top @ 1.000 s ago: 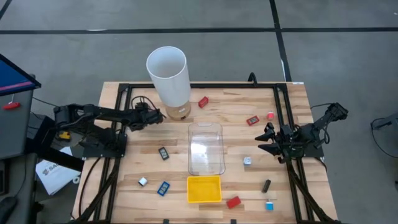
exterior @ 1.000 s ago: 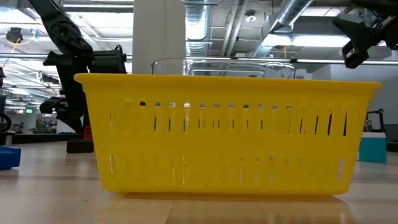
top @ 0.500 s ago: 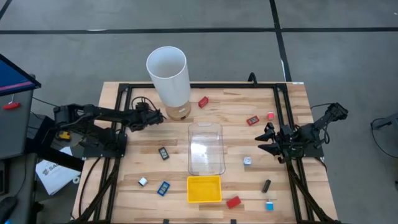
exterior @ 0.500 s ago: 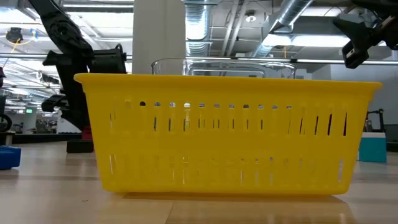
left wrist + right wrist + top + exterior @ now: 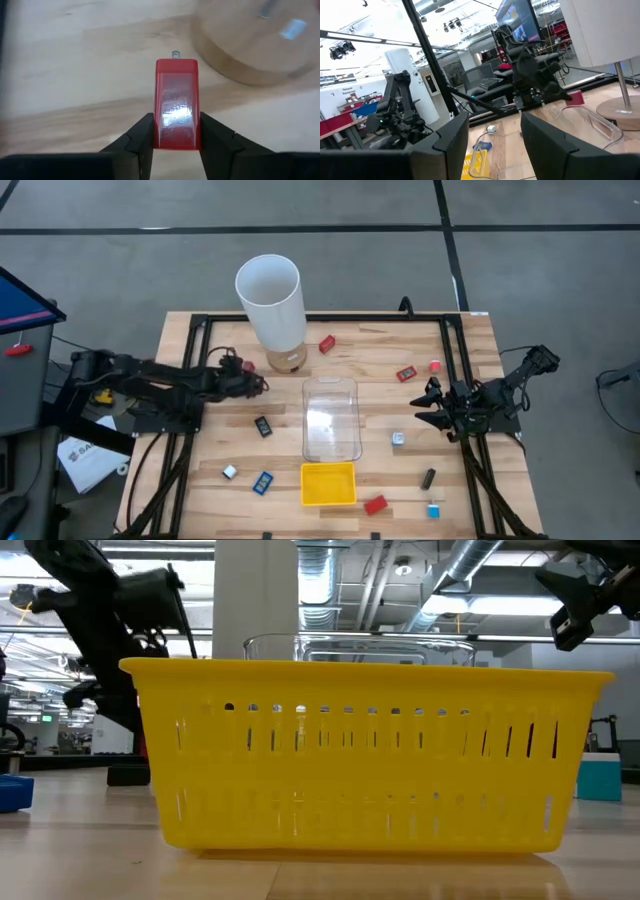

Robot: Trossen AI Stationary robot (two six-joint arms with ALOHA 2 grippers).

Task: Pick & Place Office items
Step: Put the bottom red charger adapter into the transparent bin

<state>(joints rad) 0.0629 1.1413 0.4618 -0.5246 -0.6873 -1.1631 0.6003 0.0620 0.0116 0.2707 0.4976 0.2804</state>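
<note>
My left gripper point(image 5: 258, 384) is shut on a small red block point(image 5: 176, 102), just to the left of the tall white cylinder's wooden base point(image 5: 240, 60). The right wrist view shows the same block point(image 5: 575, 97) in that gripper. Other office items lie loose on the table: red pieces point(image 5: 327, 344) point(image 5: 406, 374) point(image 5: 375, 504), a pink one point(image 5: 435, 366), a white one point(image 5: 398, 438), black ones point(image 5: 428, 478) point(image 5: 263, 426), and blue ones point(image 5: 262, 482) point(image 5: 433, 510). My right gripper point(image 5: 428, 404) waits open at the right rail. My left gripper pinches the red block's two long sides point(image 5: 159, 131) between its two fingers point(image 5: 142, 137), at the end nearest the wrist. The rest of the block sticks out forward past the fingertips. The fingers slant downward, along the block, which is off the wood.
A clear plastic bin point(image 5: 331, 418) stands mid-table with a yellow tray point(image 5: 328, 483) at its near end. The white cylinder point(image 5: 270, 300) stands at the far left. Black frame rails point(image 5: 200, 360) point(image 5: 462, 370) run along both sides.
My left arm has swung from beside the cylinder's base toward the table's near edge and has risen, carrying the red block with it. My right arm has kept still.
</note>
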